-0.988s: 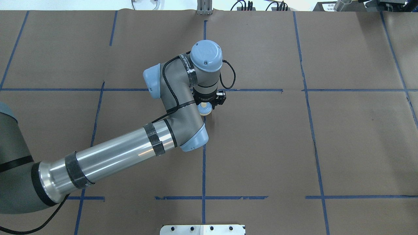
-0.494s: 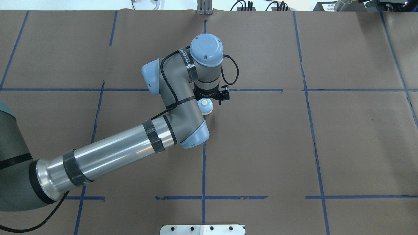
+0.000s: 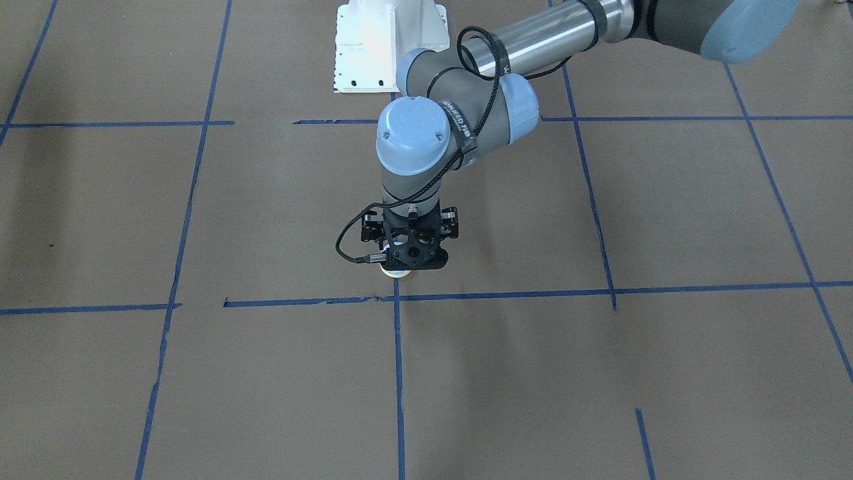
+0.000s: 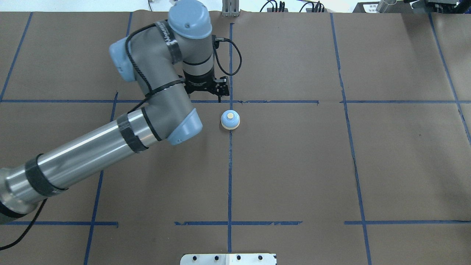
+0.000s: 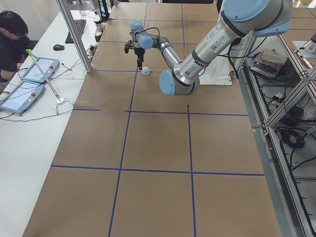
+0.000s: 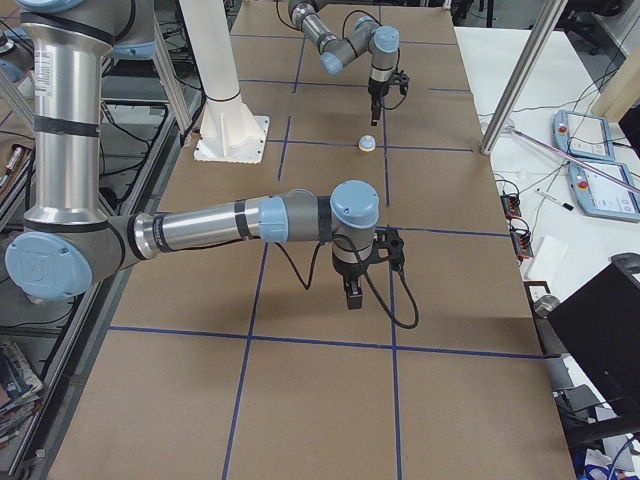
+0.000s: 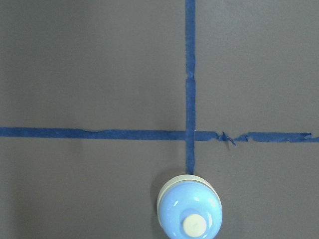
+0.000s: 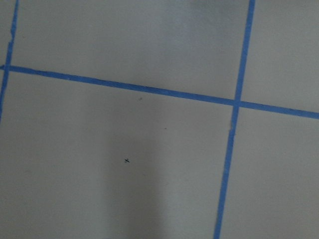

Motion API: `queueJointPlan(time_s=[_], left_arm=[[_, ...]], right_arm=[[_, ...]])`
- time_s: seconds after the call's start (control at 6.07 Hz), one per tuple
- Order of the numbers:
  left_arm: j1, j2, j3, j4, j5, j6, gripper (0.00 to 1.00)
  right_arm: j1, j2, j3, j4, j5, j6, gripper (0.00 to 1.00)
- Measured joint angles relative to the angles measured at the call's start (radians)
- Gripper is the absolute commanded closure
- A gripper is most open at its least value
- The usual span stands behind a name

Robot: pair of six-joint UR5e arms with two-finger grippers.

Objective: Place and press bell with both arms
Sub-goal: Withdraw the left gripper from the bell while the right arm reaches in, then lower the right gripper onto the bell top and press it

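Observation:
The light-blue bell (image 4: pixel 230 120) with its cream button stands free on the brown table, on a blue tape line just on my side of a tape crossing. My left gripper (image 4: pixel 215 92) hangs raised above the table, just beyond the bell, open and empty, its fingers mostly hidden under the wrist. In the front view the left gripper (image 3: pixel 405 263) covers most of the bell (image 3: pixel 393 271). The left wrist view shows the bell (image 7: pixel 189 211) at the bottom edge. My right gripper (image 6: pixel 352 298) shows only in the exterior right view, pointing down well off to the right. It is empty, but I cannot tell whether it is open or closed.
Blue tape lines (image 4: pixel 229 176) divide the brown paper into squares. The white bolted pedestal plate (image 4: pixel 228 258) sits at the near edge. A side table (image 5: pixel 29 128) with tablets and a seated operator (image 5: pixel 12 34) lies beyond the far edge, behind a metal post (image 5: pixel 74 34).
The left arm has risen and drawn back up and to the left, away from the bell. The bell stays on the tape line, now fully uncovered.

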State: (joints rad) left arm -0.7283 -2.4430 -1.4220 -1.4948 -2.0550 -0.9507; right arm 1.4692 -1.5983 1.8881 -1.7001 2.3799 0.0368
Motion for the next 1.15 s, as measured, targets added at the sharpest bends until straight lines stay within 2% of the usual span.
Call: queueJointPlan(time_s=[0.49, 0.82, 0.99, 1.15], left_arm=[[-0.182, 0.325, -0.282, 0.022, -0.08, 0.253, 0.0], [-0.345, 0.489, -0.348, 0.022, -0.145, 0.468, 0.0], [-0.42, 0.551, -0.363, 0.022, -0.166, 0.573, 0.0], [-0.464, 0.584, -0.368, 0.022, -0.181, 0.633, 0.0]], right_arm=[[-0.267, 0.243, 0.001, -0.001, -0.004, 0.329, 0.0], [-0.505, 0.455, -0.026, -0.001, -0.108, 0.67, 0.01], [-0.604, 0.561, -0.074, -0.001, -0.174, 0.803, 0.11], [-0.684, 0.681, -0.17, -0.001, -0.232, 0.905, 0.31]])
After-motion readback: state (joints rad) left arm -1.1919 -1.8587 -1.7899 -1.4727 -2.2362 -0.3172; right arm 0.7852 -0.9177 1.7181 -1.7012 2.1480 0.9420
